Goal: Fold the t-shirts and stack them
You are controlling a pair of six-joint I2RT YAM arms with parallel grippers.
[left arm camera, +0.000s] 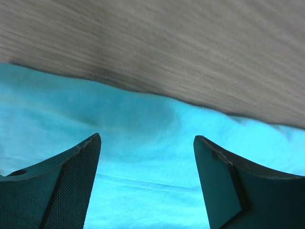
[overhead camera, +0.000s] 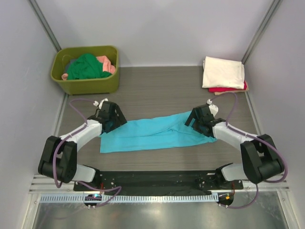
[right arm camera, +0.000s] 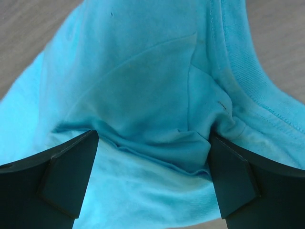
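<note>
**A:** Where is the blue shirt lying?

**B:** The blue shirt [overhead camera: 152, 134] is a long strip across the middle of the desk [overhead camera: 162, 90], running from 9 o'clock to 3 o'clock. The left gripper [left arm camera: 147, 137] hangs over the 9 o'clock end, spread wide, with flat cloth under it and nothing pinched.

**A:** And the other end?

**B:** The right gripper [right arm camera: 152, 136] is at the 3 o'clock end, by the collar [right arm camera: 248, 71]. It is spread wide too, with a rumpled ridge of cloth between its fingers.

**A:** What worries you?

**B:** Mostly the left side. It sits close to the far edge of the cloth, which lies flat there. Closing there could catch only the top layer, or slip onto bare desk. Then one end would lift without the other, and the strip would twist.

**A:** And the right?

**B:** That bunch looks several layers thick. If it pinches only some of them, the fold will likely sag open. I cannot tell whether every layer is between the fingers.

**A:** Further out?

**B:** At 1 o'clock a folded cream shirt [overhead camera: 223, 71] rests on a red shirt [overhead camera: 228, 89]. A lopsided carry could land crooked there or nudge the pile. At 11 o'clock the tub [overhead camera: 90, 87] holds a green shirt [overhead camera: 86, 67] and a pink shirt [overhead camera: 107, 64]. It is well apart from the grippers, so there's little risk.
</note>
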